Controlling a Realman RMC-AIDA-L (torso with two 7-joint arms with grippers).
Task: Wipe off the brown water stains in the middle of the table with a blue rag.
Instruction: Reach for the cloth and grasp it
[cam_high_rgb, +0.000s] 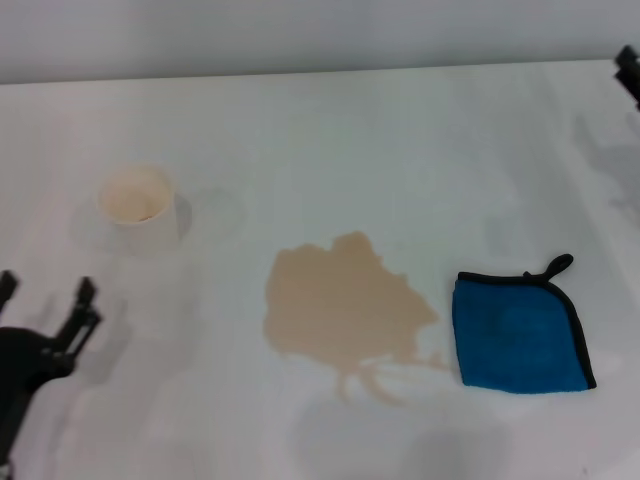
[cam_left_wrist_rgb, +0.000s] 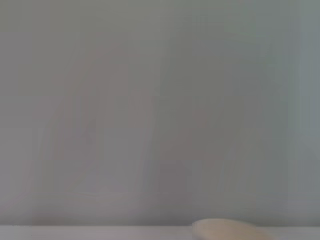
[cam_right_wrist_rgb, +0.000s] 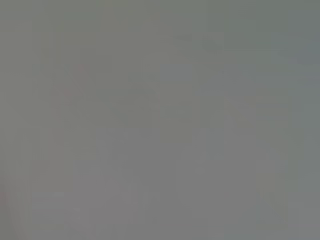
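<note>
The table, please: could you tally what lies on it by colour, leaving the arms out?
Blue: 1, the rag
White: 1, the cup
Tan: 1, the stain
Total: 3

A white paper cup stands upright, just ahead of the left end effector. Its inside is beige. Its rim shows in the left wrist view.

The desk lies bare along its far edge and near edge. A paper cup stands upright toward the left edge, the only tall obstacle. The brown water stains and blue rag lie flat mid-desk, a narrow bare strip between them.
</note>
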